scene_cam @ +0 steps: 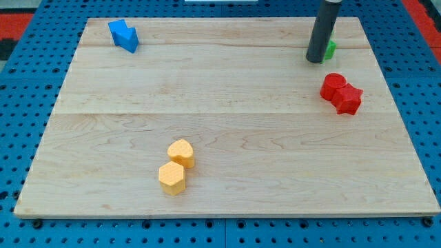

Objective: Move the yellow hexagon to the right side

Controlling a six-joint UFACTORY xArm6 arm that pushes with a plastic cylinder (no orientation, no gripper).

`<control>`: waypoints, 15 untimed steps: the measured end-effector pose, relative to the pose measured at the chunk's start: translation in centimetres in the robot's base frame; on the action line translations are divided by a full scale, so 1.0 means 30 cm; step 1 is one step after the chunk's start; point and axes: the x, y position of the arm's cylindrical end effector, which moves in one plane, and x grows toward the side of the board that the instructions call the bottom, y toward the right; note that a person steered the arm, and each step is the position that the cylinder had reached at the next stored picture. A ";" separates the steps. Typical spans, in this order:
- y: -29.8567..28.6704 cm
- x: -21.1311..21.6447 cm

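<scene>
Two yellow blocks touch at the view's lower middle-left of the wooden board (220,131). The lower one (171,178) looks like a hexagon. The upper one (181,152) has a rounder, less certain shape. My tip (315,60) is at the view's top right, far from both yellow blocks. It stands right beside a green block (331,48), which the rod mostly hides.
Two red blocks (340,93) touch each other at the view's right, just below my tip. Two blue blocks (124,35) touch at the view's top left. The board lies on a blue pegboard (21,103).
</scene>
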 end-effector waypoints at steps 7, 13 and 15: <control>-0.476 -0.020; -1.018 0.499; -1.052 0.733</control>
